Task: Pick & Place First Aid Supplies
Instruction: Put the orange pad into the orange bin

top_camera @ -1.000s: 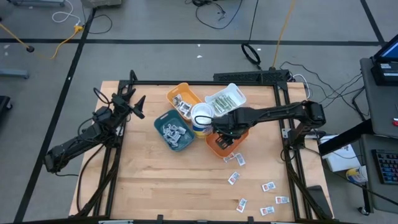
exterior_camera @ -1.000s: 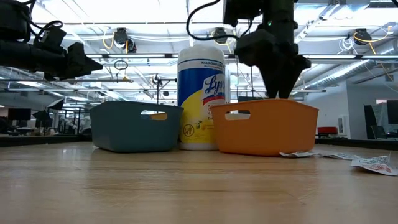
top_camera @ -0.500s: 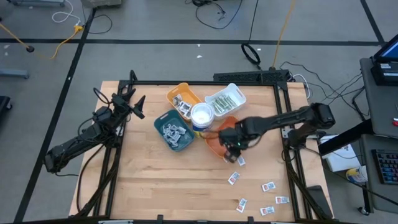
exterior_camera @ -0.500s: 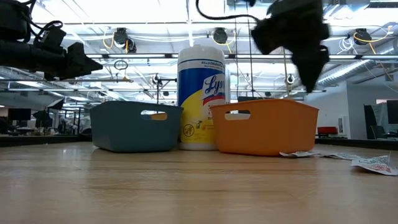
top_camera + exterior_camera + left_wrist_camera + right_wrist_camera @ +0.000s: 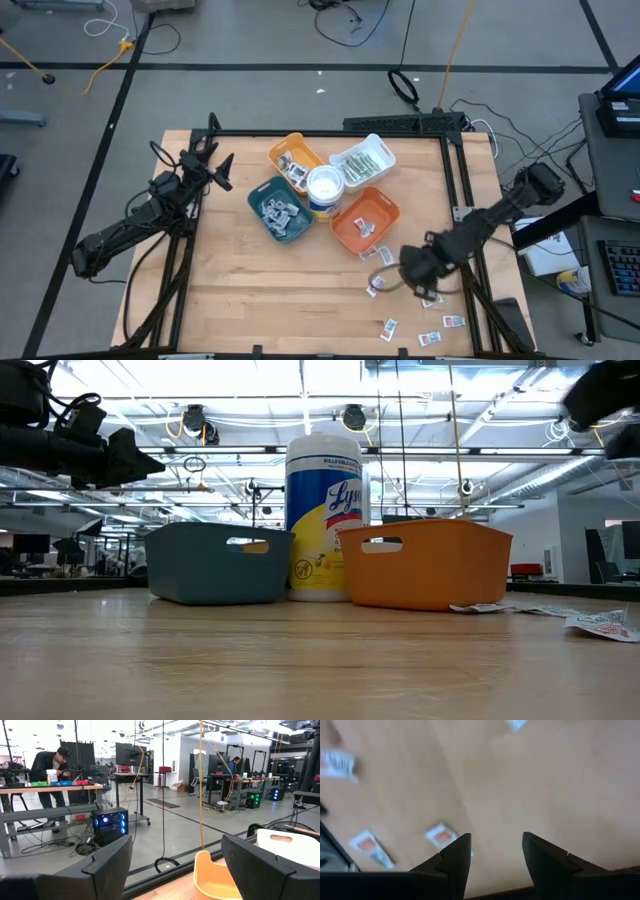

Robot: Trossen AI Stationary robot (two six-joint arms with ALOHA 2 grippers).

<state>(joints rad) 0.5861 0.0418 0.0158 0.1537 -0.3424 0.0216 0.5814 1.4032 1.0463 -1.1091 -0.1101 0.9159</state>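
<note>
My right gripper [image 5: 418,272] hovers at 4 o'clock over loose packets [image 5: 440,835] on the bench [image 5: 250,290], fingers apart, empty per wrist view. Left gripper [image 5: 215,165] at 9 o'clock, fingers apart.

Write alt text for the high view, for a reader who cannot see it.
Seen from above, the right gripper hovers with open fingers over white packets with red marks scattered on the wooden table. Four trays ring a white tub; the orange tray holds a few packets. The left gripper waits open at the table's left edge.
</note>
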